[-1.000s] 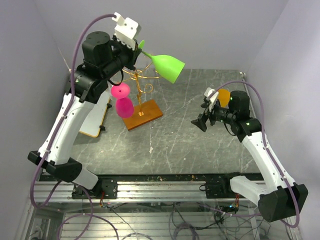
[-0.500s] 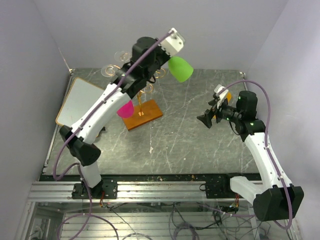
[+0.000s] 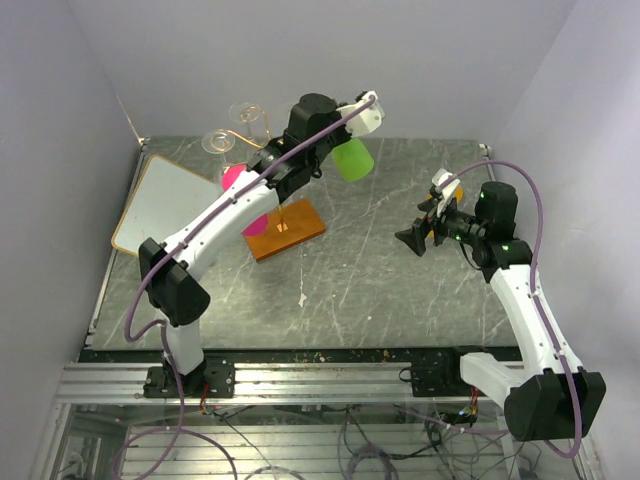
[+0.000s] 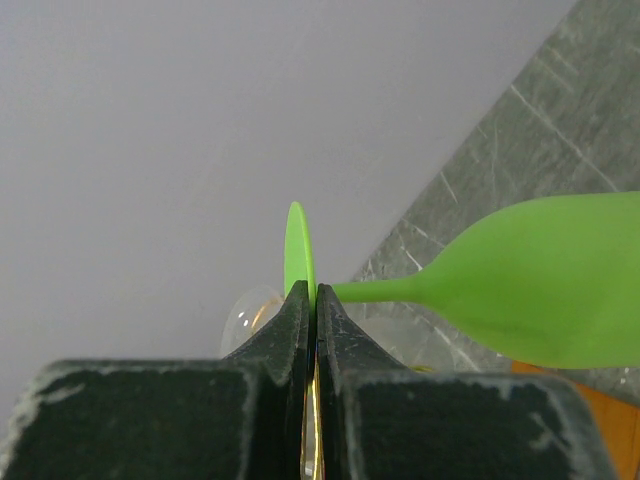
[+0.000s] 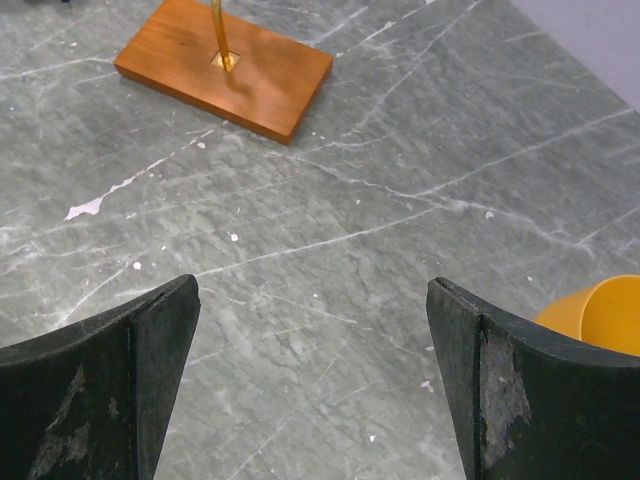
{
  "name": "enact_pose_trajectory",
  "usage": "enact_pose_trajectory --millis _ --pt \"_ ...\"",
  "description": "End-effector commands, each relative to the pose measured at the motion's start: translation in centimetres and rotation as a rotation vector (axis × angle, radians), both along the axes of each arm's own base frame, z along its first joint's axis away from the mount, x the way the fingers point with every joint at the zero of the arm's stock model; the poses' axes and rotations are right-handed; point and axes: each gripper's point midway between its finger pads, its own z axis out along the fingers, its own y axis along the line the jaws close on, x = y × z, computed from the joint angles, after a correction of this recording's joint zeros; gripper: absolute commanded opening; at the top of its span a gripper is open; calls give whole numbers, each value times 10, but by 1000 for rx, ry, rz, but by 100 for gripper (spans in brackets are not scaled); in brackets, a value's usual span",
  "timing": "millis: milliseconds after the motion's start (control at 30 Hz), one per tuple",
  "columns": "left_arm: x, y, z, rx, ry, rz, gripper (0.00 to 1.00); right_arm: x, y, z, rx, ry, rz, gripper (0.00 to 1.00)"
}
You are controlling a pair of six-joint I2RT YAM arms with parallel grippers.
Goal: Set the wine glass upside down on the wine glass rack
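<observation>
My left gripper [image 3: 335, 135] is shut on the flat foot of a green wine glass [image 3: 353, 160], held high at the back, right of the rack's top. In the left wrist view the foot [image 4: 298, 250] stands edge-on between my closed fingers [image 4: 285, 320] and the bowl [image 4: 545, 280] points right. The gold wire rack [image 3: 278, 215] stands on its orange-brown wooden base [image 3: 288, 232], also in the right wrist view [image 5: 225, 68]. A pink wine glass [image 3: 237, 180] hangs on the rack, partly hidden by my left arm. My right gripper [image 3: 412, 240] is open and empty above the table [image 5: 310, 300].
A white rounded-corner board [image 3: 165, 200] lies at the left. Clear glasses [image 3: 245, 112] hang at the rack's back. An orange cup [image 5: 600, 315] sits by my right gripper. Walls close the back and sides.
My left arm has swung right and lowered slightly with the green glass, its bowl turning from pointing right to hanging down. The right arm has barely moved.
</observation>
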Motion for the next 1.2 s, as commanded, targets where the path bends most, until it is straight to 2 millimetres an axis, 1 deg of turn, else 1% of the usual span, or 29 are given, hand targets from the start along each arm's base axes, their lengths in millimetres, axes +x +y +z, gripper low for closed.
enact_pose_trajectory --millis 0,167,400,600,933,1167 --pt "-10 12 25 1 -72 2 7 -1 3 0 16 -6 23 96" --pt "-14 21 17 55 -71 17 7 -2 3 0 16 -9 31 96" --pt "-24 30 21 65 -77 13 7 -1 1 0 4 -19 17 96" --pt "-30 38 20 72 -71 16 7 0 0 -2 3 -13 18 96" --pt "-31 38 7 108 -50 7 7 0 -2 -2 12 -12 14 96" --pt "-40 39 3 134 -38 -31 7 0 -3 -1 15 -13 13 96"
